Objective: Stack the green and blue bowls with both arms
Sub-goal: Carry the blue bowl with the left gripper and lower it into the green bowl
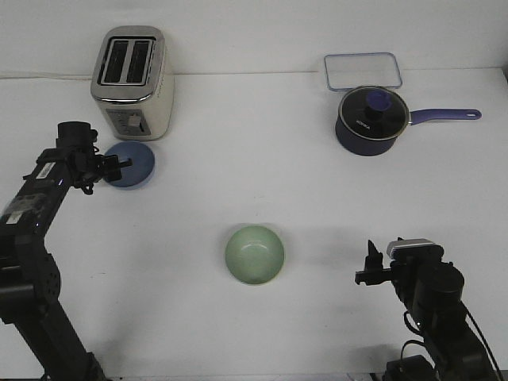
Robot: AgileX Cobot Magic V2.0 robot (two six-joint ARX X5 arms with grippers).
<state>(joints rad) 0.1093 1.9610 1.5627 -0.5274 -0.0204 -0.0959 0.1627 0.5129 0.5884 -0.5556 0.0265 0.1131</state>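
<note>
At the left middle of the frame, the left arm's pointed black gripper (121, 164) sits at the near rim of the small, smooth, light periwinkle blue bowl (135, 164), just below the shiny silver 2-slot toaster (132, 82); its fingers look slightly apart around the rim, though I cannot tell whether they already pinch it. Low and centre on the white table (254, 159) lies the pale mint green round bowl (255, 254), upright, untouched and well apart from the blue one. At the lower right, the right arm's black gripper (370, 266) hangs near the green bowl without touching it, and whether its pincer is apart or together cannot be told. The step in hand seems to be taking hold of the blue bowl; next it needs a firm clamp on the rim, a lift, and a carry toward the green bowl. Upper right stand a dark navy lidded saucepan (369, 123) with small white lettering too blurred to read, and a clear rectangular lid (362, 71).
</note>
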